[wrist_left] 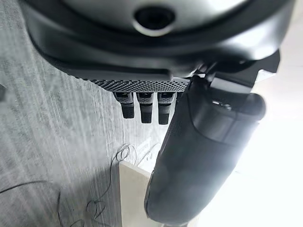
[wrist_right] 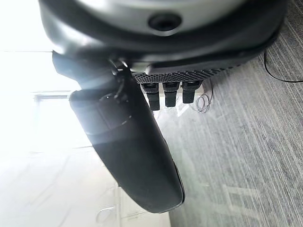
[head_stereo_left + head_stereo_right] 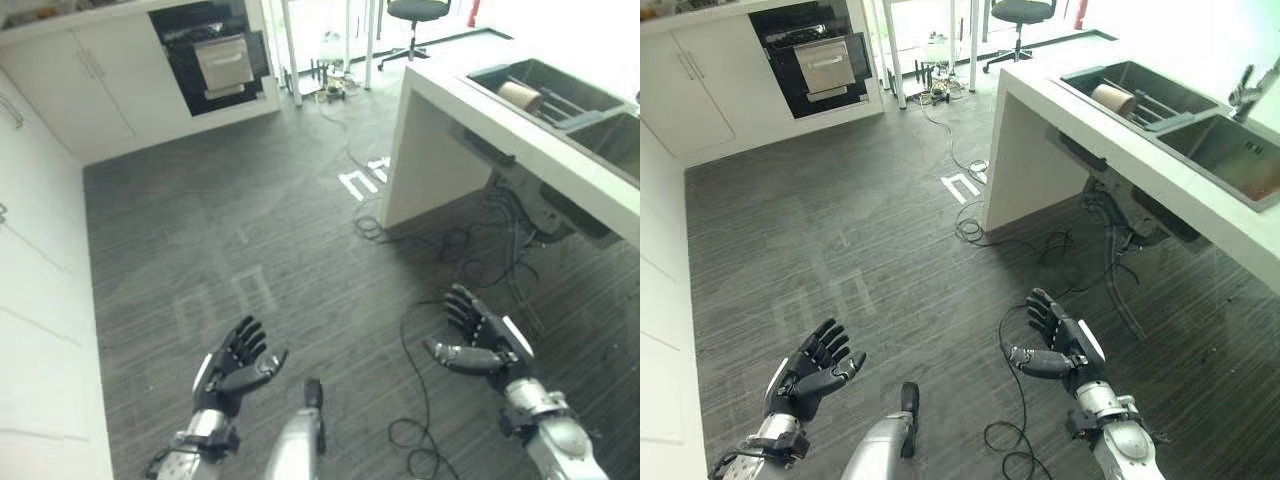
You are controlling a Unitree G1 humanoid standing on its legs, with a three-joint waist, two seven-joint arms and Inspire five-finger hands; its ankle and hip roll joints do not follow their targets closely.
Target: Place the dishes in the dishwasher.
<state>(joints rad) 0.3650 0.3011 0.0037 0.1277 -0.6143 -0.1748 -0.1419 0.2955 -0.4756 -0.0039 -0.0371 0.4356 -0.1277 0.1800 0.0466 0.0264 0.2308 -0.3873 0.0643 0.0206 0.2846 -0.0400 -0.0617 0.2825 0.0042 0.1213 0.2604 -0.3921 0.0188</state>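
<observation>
Dark grey wood-grain flooring (image 3: 230,230) is stretching across a bright kitchen, taking up most of the scene. White cabinet fronts (image 3: 40,290) are running along the robot's left side and continuing across the far wall. A long white worktop (image 3: 1120,150) is standing on the right, reaching from the far end of the room toward the near right corner. Two grey metal sink basins are sitting side by side in this worktop: the farther basin (image 3: 1145,95) and the nearer basin (image 3: 1230,155), with a metal tap (image 3: 1252,85) rising behind them. A round tan dish (image 3: 1113,97) is lying tilted inside the farther basin, on a wire rack. A black built-in dishwasher with a pulled-out steel-fronted drawer (image 3: 215,55) is sitting in the far cabinets, well apart from the sink. A black office chair (image 3: 415,25) is standing at the far end of the room, beyond the worktop. Loose black cables (image 3: 480,235) are trailing over the floor near the worktop's base. The left robot hand (image 3: 235,365) is hovering well above the floor with fingers spread and relaxed, holding nothing. The right robot hand (image 3: 1060,345) is hovering likewise on the right, fingers spread, empty.
</observation>
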